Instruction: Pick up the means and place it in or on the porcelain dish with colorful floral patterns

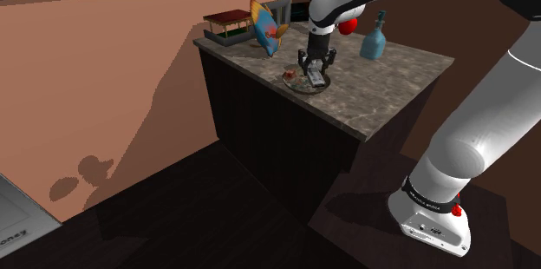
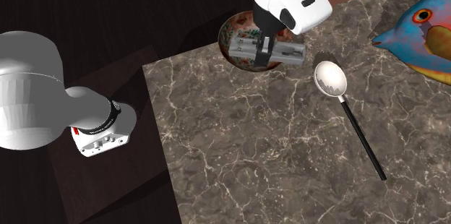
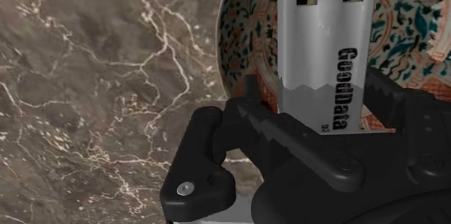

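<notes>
The dish point(image 2: 231, 36) sits on the desk point(image 2: 253, 157), close to its edge. The USB stick point(image 3: 325, 35) is over the dish, between the pincer's open fingers. In the second exterior view the spoon point(image 2: 332, 78) lies on the desk just right of the dish. Its bowl end is nearest the dish and its handle runs away to the lower right. The fish figure point(image 2: 423, 31) is further right. In the shoulder view the fish figure stands behind the dish to the left, and the box point(image 1: 227, 26) is left of it at the desk's corner. The bottle point(image 1: 374, 40) is to the right by the far edge. The stand point(image 1: 431, 215) is on the floor point(image 1: 173, 215), right of the desk.
</notes>
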Controlling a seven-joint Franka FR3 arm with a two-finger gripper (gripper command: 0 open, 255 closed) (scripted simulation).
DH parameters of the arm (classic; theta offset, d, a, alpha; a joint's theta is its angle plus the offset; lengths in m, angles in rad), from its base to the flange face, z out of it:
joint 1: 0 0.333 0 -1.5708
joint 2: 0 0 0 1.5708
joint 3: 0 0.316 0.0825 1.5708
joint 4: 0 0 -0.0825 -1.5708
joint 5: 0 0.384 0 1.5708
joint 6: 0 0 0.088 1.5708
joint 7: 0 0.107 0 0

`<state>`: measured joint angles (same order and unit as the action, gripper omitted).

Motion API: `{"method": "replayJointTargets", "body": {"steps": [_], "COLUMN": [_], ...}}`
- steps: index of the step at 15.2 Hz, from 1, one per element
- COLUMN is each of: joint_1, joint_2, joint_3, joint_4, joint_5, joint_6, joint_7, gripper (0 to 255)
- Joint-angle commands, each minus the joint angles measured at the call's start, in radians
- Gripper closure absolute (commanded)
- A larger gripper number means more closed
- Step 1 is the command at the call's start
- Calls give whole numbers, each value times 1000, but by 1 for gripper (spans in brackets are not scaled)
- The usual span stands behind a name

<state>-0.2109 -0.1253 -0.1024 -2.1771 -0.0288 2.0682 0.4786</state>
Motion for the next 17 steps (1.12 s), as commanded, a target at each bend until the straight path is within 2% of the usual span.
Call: {"method": "replayJointTargets", "body": {"steps": [1,5,9,17], "joint_1": [0,0,1,1], "joint_2": [2,0,-34,-34], "joint_3": [0,0,3,3], "joint_4": [-1,-5,89,89], "joint_5": [0,0,-2,-2], "joint_6": [-3,-1,-128,-128], "joint_7": [0,0,2,2], "gripper": [0,0,0,0]}}
